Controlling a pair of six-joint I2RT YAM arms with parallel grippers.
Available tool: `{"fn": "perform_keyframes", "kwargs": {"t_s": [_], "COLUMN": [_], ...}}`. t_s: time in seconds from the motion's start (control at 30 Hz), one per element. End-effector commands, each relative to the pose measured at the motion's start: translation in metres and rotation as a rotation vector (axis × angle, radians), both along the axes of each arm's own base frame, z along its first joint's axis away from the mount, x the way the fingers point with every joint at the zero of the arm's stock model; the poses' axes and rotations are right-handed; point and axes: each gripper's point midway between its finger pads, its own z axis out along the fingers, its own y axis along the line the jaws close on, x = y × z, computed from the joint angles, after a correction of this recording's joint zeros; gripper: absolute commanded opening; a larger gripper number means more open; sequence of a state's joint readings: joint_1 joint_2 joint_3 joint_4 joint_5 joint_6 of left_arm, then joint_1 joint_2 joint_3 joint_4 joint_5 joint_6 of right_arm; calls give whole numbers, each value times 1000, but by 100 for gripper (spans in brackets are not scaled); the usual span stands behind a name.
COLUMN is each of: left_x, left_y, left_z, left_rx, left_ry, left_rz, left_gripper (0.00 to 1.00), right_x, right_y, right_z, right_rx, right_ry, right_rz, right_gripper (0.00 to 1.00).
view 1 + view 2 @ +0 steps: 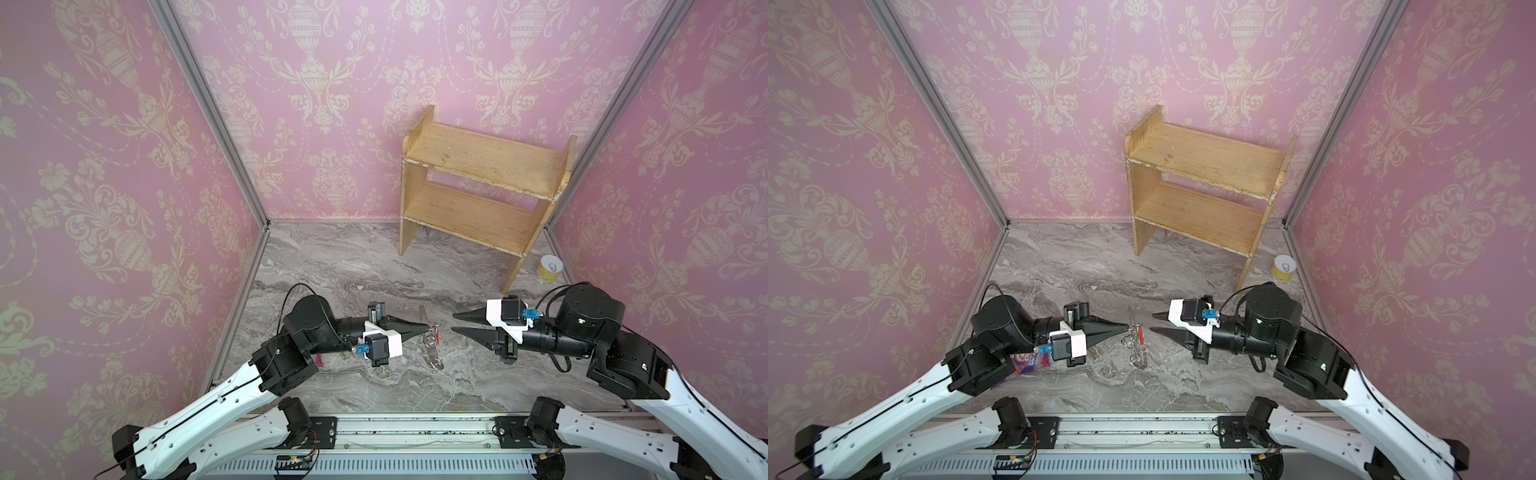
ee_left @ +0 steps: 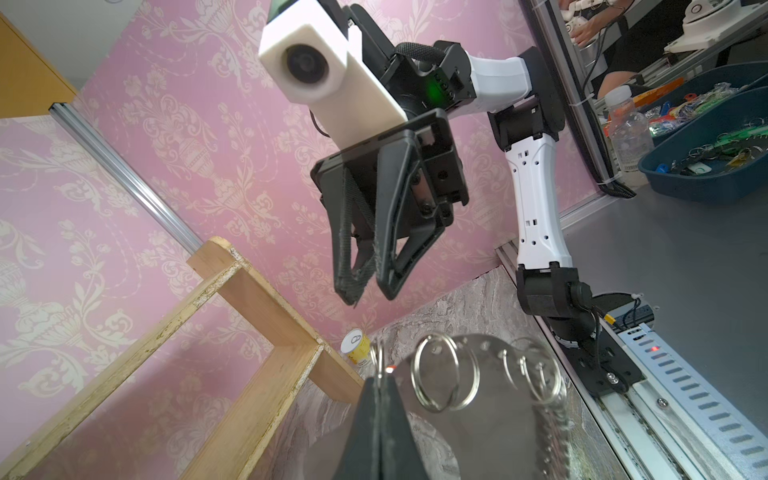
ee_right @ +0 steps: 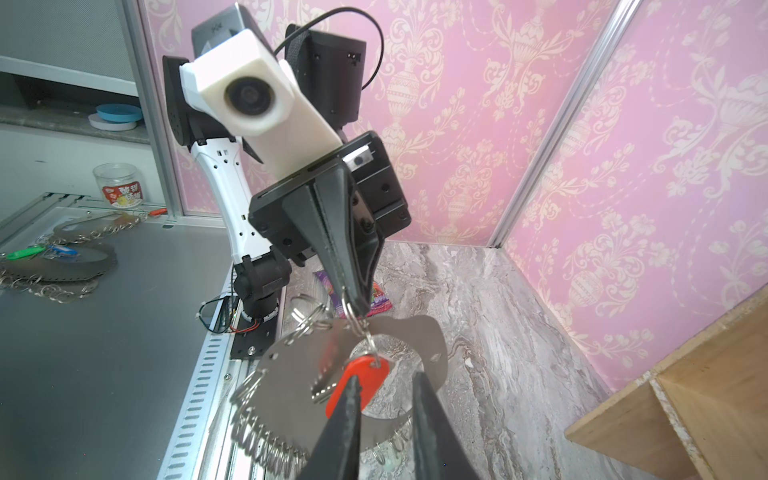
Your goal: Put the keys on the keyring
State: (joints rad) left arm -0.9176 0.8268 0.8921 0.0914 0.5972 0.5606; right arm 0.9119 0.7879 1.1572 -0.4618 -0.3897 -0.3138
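Observation:
My left gripper (image 1: 428,329) is shut on one split ring (image 3: 353,316) of the keyring (image 3: 291,374) and holds it above the table. The keyring is a flat greyish crescent band edged with silver rings, and it hangs edge-on in both top views (image 1: 1136,351). From the pinched ring dangle the keys: a small silver key (image 3: 328,384) and its red-orange tag (image 3: 368,374), which also shows in a top view (image 1: 437,331). My right gripper (image 3: 385,376) faces it from the right, open. The tag lies by one finger (image 3: 345,415), not clamped. In the left wrist view my left gripper (image 2: 380,376) hides most of the tag.
A wooden two-tier shelf (image 1: 478,187) stands at the back right, with a yellow can (image 1: 550,269) beside its foot. A colourful packet (image 1: 1030,361) lies under the left arm. Pink walls close in three sides, and a metal rail (image 1: 415,432) runs along the front.

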Motion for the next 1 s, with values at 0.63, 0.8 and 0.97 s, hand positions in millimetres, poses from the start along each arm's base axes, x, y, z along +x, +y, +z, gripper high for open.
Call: {"fn": "perform_keyframes", "kwargs": {"t_s": [0.63,0.8,0.97], "left_x": [3,1,-1], "left_y": [1,2,1], "left_z": [15,17,17], "left_rx": [-88,-95,-105], "left_ry": [59,62,62], "left_rz": [-38,-48,-60], "left_gripper": [0,0,0], "right_x": [0,7,9], "right_y": [6,14,18], "right_z": [17,12,6], "right_rx": [52,14,-18], "right_ry": [-180,-180,-174], "right_rz": [-15,-17,-13], "right_gripper": [26,24,19]}}
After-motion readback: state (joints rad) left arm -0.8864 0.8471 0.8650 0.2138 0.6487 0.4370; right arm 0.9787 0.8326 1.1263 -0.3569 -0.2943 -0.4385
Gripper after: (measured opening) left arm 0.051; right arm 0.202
